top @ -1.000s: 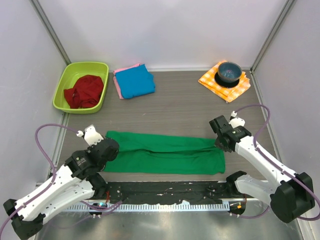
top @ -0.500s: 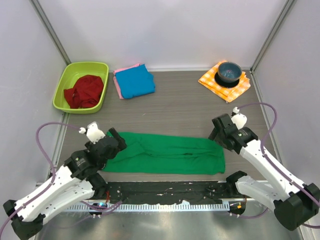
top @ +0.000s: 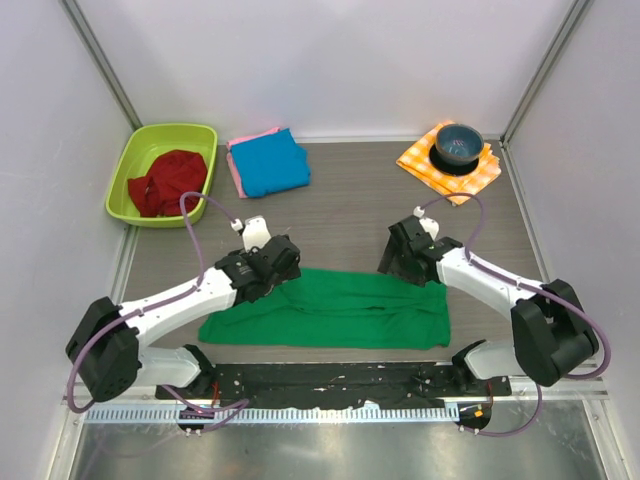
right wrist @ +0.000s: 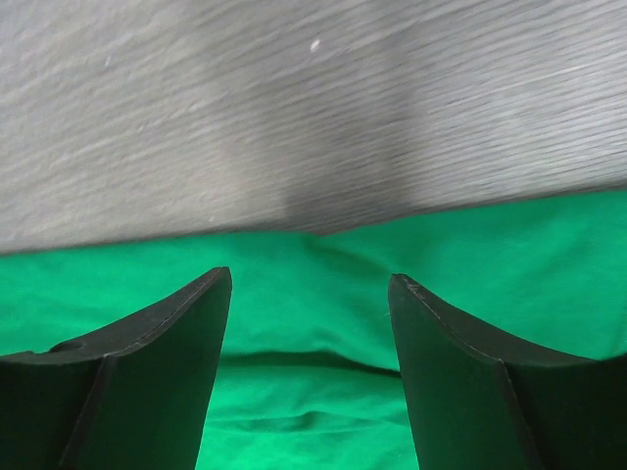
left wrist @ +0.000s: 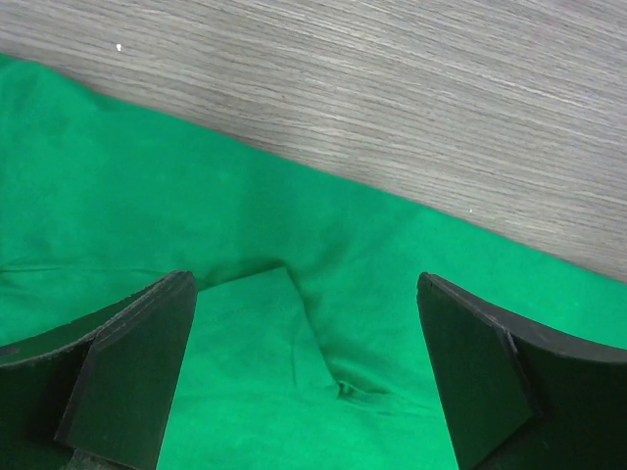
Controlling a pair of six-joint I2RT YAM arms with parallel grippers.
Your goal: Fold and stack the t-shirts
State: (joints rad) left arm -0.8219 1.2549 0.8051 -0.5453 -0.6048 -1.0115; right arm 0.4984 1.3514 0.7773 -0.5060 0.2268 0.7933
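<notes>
The bright green t-shirt [top: 330, 310] lies folded into a long strip across the near part of the table. My left gripper [top: 284, 260] hovers open over its far left edge. In the left wrist view the gripper [left wrist: 306, 333] has wide jaws with only green cloth [left wrist: 294, 392] below. My right gripper [top: 400, 258] stands open over the far right edge; in the right wrist view the gripper [right wrist: 311, 304] holds nothing above the green cloth [right wrist: 313, 392]. A folded blue t-shirt [top: 270, 162] rests on a pink one [top: 233, 172] at the back.
A lime green bin [top: 135, 150] with a red cloth [top: 168, 182] stands at the back left. An orange-and-white checked cloth [top: 425, 160] carries a dark bowl [top: 459, 143] at the back right. A black strip [top: 330, 378] runs along the near edge.
Both grippers have opened and let go of the green shirt. Both arms have swung away from the near corners, inward to the shirt's far edge.
</notes>
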